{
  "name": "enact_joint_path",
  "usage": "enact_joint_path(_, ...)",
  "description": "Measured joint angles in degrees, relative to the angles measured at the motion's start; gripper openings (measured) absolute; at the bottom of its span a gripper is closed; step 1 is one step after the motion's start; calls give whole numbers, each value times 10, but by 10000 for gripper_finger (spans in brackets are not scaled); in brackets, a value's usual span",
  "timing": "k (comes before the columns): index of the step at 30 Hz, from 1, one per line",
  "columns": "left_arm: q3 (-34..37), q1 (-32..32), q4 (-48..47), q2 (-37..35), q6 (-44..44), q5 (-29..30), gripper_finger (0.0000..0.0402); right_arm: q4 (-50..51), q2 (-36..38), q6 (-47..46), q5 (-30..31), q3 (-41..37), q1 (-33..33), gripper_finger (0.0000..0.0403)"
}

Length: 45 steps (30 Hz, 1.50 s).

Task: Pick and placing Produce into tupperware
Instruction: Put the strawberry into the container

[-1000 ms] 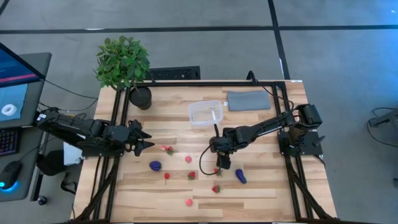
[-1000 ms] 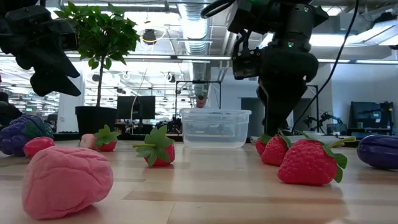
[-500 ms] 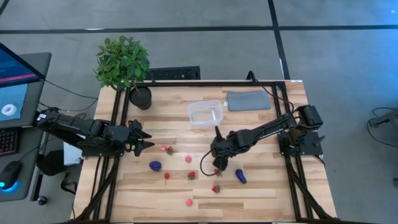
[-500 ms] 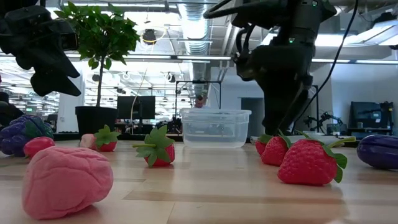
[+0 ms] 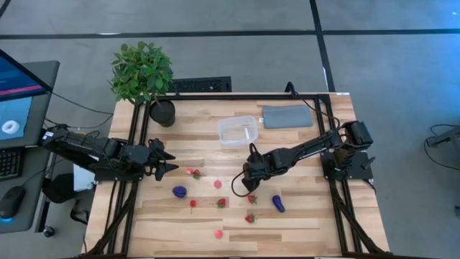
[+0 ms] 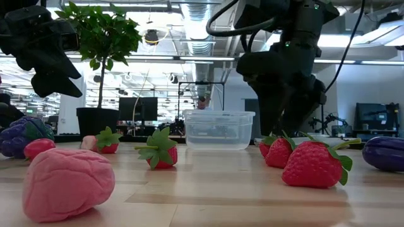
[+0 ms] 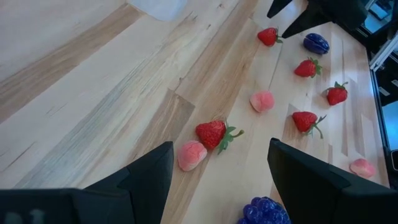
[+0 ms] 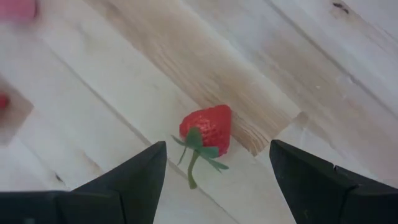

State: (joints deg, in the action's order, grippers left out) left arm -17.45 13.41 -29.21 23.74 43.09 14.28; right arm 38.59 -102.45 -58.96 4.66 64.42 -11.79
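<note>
**Right claw over a strawberry, stem trailing toward the wrist**

Right claw (image 5: 249,188) hangs mid-worktop, fingers spread, gripping nothing. The strawberry (image 8: 206,130) lies flat on the wood, framed between the two fingers in the right wrist view, a little ahead of the fingertips. Its long axis runs roughly along the claw's line of sight: green cap and stem nearer the wrist, red tip pointing away. Judgement: a straight drop should bracket its sides.

Tupperware (image 5: 238,130) sits farther back on the worktop (image 5: 302,216), near but apart from the claw, apparently empty.

Left claw (image 5: 167,165) waits at the left edge, spread wide and empty, clearly farther from this berry.
</note>
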Motion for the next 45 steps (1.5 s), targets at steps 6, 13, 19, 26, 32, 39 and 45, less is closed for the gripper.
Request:
enact_joint_path(6,0,0,0,0,0,0,249,0,0,-86,-1,0,-1,311)
enact_joint_path(13,0,0,0,0,0,1,249,-26,0,-142,-1,0,-1,311)
enact_joint_path(19,0,0,0,0,-3,1,249,-48,-20,-152,-7,0,-1,311)
enact_joint_path(26,0,0,-2,-1,-4,1,249,-54,-56,-151,-22,4,-7,310)
enact_joint_path(32,0,0,-6,-1,-4,-1,249,-43,-63,-147,-14,12,-6,311)
enact_joint_path(39,0,0,-8,-1,-4,0,249,-48,-60,-112,-7,12,-5,311)
enact_joint_path(45,0,0,-8,-1,-4,5,249,-56,-60,-105,-11,11,-2,311)
